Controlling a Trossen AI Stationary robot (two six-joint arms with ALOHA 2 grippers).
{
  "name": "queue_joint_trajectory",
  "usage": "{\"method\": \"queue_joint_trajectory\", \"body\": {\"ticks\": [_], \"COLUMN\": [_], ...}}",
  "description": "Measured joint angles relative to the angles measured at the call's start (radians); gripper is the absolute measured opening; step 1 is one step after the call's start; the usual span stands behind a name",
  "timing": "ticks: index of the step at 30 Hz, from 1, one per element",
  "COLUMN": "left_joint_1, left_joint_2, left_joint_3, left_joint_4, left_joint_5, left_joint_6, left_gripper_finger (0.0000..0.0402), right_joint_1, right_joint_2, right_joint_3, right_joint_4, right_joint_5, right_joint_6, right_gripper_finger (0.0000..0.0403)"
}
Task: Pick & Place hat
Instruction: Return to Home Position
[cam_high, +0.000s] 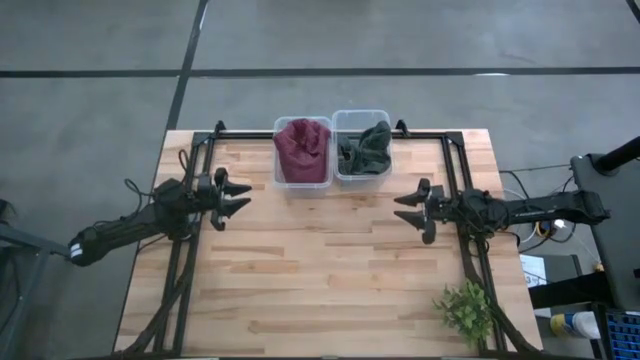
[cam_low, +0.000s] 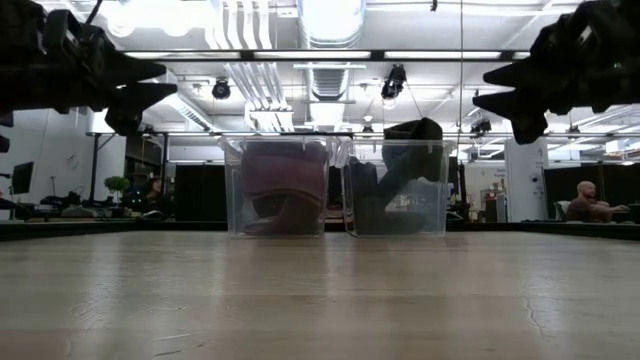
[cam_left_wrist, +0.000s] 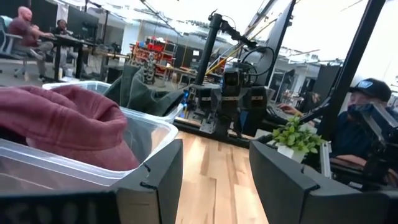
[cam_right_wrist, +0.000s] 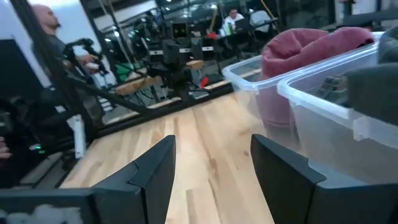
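A maroon hat (cam_high: 302, 148) lies inside the left clear bin (cam_high: 301, 181); it also shows in the left wrist view (cam_left_wrist: 62, 121) and the right wrist view (cam_right_wrist: 305, 50). A dark green hat (cam_high: 366, 148) sits in the right clear bin (cam_high: 361, 177), its top rising above the rim (cam_low: 412, 130). My left gripper (cam_high: 243, 199) hovers open above the table, left of the bins. My right gripper (cam_high: 402, 213) hovers open, right of the bins. Both are empty.
The two bins stand side by side at the table's far edge. A small green plant (cam_high: 465, 308) sits at the near right corner. A black frame (cam_high: 455, 160) runs around the tabletop. Bare wood (cam_high: 320, 260) lies between the arms. People sit in the room beyond.
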Motion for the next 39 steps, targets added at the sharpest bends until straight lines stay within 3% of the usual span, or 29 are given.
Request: {"method": "queue_joint_trajectory", "body": {"ticks": [9,18,27,39], "left_joint_1": [0.0,0.0,0.0,0.0], "left_joint_2": [0.0,0.0,0.0,0.0], "left_joint_3": [0.0,-0.001,-0.002,-0.002], "left_joint_4": [-0.101,-0.104,-0.087,-0.088], "left_joint_5": [0.0,0.008,0.034,0.033], "left_joint_6": [0.008,0.014,0.068,0.082], "left_gripper_finger": [0.0178,0.0178,0.0178,0.0178], "right_joint_1": [0.0,0.0,0.0,0.0], "right_joint_2": [-0.022,-0.159,-0.318,-0.338], "right_joint_3": [-0.024,-0.024,-0.023,-0.023], "right_joint_4": [0.031,-0.004,-0.183,-0.261], "right_joint_5": [-0.163,-0.164,-0.15,-0.149], "right_joint_6": [0.057,-0.008,0.004,0.007], "right_gripper_finger": [0.0203,0.0203,0.0203,0.0203]}}
